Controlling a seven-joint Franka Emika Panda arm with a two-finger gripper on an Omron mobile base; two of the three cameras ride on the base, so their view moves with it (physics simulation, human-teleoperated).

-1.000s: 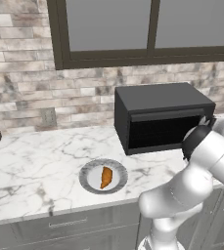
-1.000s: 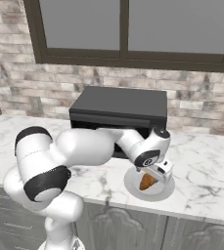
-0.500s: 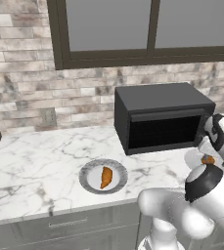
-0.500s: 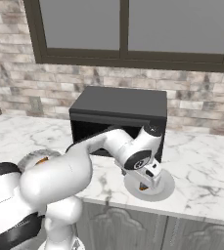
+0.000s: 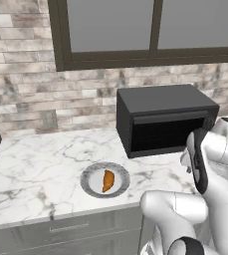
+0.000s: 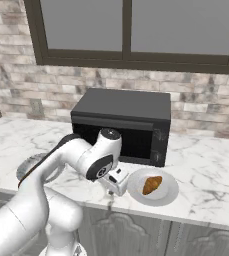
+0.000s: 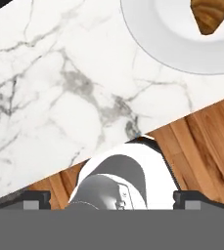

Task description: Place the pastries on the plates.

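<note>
On the white marble bench (image 5: 31, 169) in front of the brick wall, we see one croissant (image 5: 108, 180) lying on a grey-rimmed plate (image 5: 92, 185) left of the black microwave (image 5: 165, 122). A second croissant (image 6: 152, 184) lies on a white plate (image 6: 167, 193) before the microwave. Our end effector (image 6: 117, 181) hangs just beside that plate, its fingers wide apart and empty.

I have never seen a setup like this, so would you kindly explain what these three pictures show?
It is a simulated kitchen with a white robot arm on a mobile base. Two pictures come from cameras behind the arm, left and right; the third looks along its hand. On the marble counter stands a black microwave. A grey-rimmed plate holds one croissant; a white plate holds the other croissant. The gripper is open beside the white plate, holding nothing.
</note>
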